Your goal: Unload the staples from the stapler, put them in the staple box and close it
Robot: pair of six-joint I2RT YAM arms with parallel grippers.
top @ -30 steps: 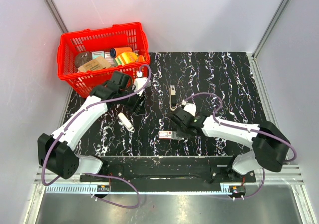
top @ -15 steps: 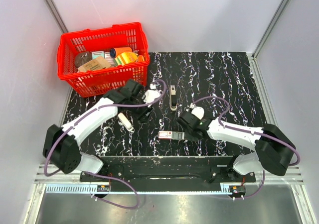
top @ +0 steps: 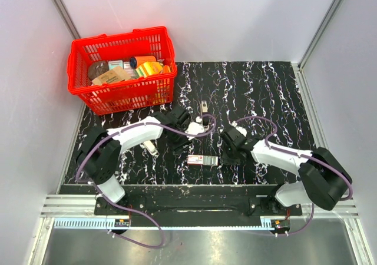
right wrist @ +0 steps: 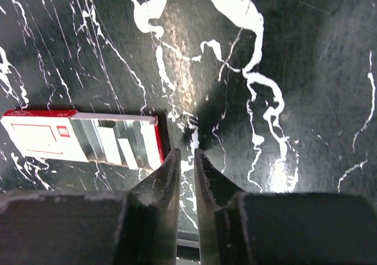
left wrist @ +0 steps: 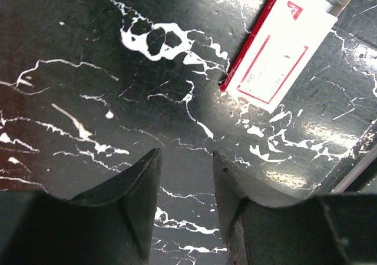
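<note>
The black stapler (top: 204,106) lies on the dark marble table behind the arms; most of it shows past the left wrist and cable. It is in neither wrist view. My left gripper (top: 181,140) (left wrist: 185,154) is open and empty, low over bare table, left of the small red-and-white staple box (top: 202,159) (left wrist: 281,48). My right gripper (top: 227,155) (right wrist: 186,153) is shut with only a sliver between the fingers, holding nothing, just right of the box (right wrist: 82,139), whose open end shows silvery staple strips.
A red basket (top: 121,96) full of packets stands at the back left. A white oblong stick (top: 152,149) lies under the left forearm. Metal rails run along the table's near edge.
My left gripper has swung right and nearer, from by the basket to beside the box, now covering a little of the stapler. My right gripper has shifted right, off the box's end.
</note>
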